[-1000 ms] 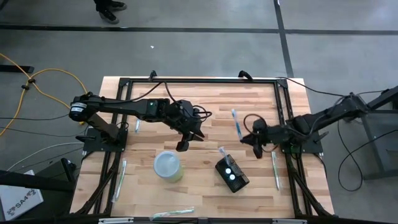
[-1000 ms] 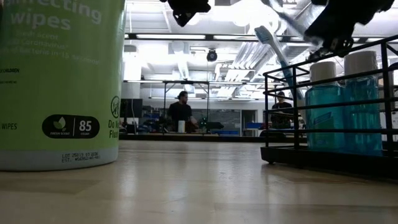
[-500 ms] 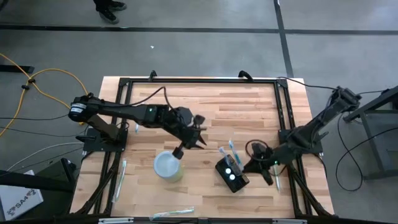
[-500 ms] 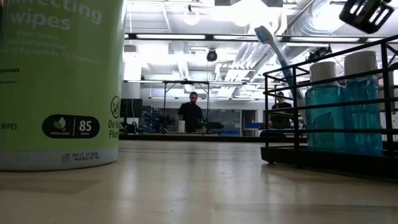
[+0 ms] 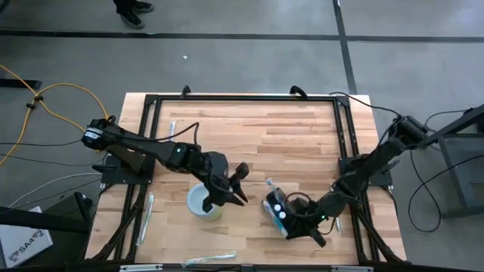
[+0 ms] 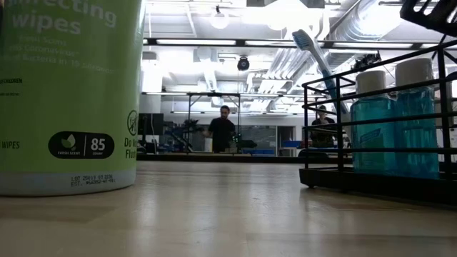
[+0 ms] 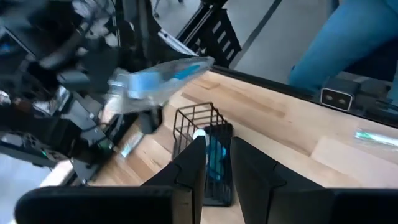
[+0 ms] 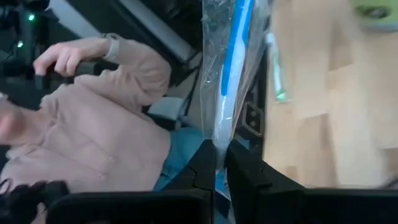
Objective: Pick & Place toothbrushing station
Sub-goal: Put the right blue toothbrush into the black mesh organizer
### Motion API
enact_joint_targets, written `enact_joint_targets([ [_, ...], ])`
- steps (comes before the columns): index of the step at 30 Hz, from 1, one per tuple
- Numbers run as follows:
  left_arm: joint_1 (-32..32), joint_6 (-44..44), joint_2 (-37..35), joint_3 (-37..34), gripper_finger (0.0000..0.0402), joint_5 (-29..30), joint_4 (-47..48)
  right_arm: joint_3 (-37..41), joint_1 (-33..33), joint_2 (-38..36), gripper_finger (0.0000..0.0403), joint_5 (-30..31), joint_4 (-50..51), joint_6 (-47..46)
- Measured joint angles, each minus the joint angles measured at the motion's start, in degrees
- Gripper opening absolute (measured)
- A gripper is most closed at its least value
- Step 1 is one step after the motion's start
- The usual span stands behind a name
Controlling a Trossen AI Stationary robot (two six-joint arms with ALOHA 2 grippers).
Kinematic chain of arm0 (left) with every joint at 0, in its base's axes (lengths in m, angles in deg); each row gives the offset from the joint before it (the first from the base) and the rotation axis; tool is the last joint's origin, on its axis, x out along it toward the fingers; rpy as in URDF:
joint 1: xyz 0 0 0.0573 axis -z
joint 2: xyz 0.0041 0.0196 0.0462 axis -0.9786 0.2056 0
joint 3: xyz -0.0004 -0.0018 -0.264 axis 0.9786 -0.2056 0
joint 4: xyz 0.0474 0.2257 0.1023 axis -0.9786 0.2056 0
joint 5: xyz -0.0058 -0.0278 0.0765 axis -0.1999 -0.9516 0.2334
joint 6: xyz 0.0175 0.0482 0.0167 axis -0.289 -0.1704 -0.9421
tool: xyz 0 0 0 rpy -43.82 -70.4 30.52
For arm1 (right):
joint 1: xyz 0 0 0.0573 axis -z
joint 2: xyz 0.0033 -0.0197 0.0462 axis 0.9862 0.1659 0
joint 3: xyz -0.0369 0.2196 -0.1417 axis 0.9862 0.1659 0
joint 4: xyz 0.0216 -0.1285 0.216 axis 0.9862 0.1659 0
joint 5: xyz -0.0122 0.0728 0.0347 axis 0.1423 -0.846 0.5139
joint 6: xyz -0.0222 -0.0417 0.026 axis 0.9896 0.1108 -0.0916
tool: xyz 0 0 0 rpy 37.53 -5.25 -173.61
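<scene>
The toothbrushing station, a black holder with blue bottles and an upright toothbrush, stands near the table's front right. My right gripper hovers at its right side, shut on a clear-wrapped blue toothbrush, which also shows blurred above the station. My left gripper hangs open, nothing between its fingers, just right of the green wipes canister and left of the station. My right gripper pinches the wrapped toothbrush between its two fingers near one end of the wrapper. The wrapper runs on past the fingertips, roughly along the fingers. It is lifted clear of the table, beside the station.
Loose wrapped toothbrushes lie at the table's right, front and left. Black frame rails border the wooden table. The tall canister stands left of the station. A person's pink sleeve shows beyond the table.
My right gripper has swung toward the table's near edge to the station's right side, carrying the wrapped toothbrush. My left gripper has gone toward the near edge to beside the canister and has rolled about its own axis.
</scene>
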Motion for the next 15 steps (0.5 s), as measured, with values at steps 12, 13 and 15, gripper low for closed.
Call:
enact_joint_targets([
  [12, 0.20, -4.73, 0.62, 0.00, 0.0069, -0.29, -5.21, 0.02, -0.27, 5.71, 0.0012, -4.35, -10.21, 0.89],
  [13, 0.20, -4.71, 0.83, 0.00, 0.0069, -0.59, -5.56, 0.02, -0.25, 5.71, 0.0012, -4.49, -10.59, 1.29],
  [15, 0.19, -4.91, 1.91, -0.04, 0.0069, -2.41, -7.10, 0.02, -0.25, 5.71, 0.0012, -4.78, -10.87, 1.81],
])
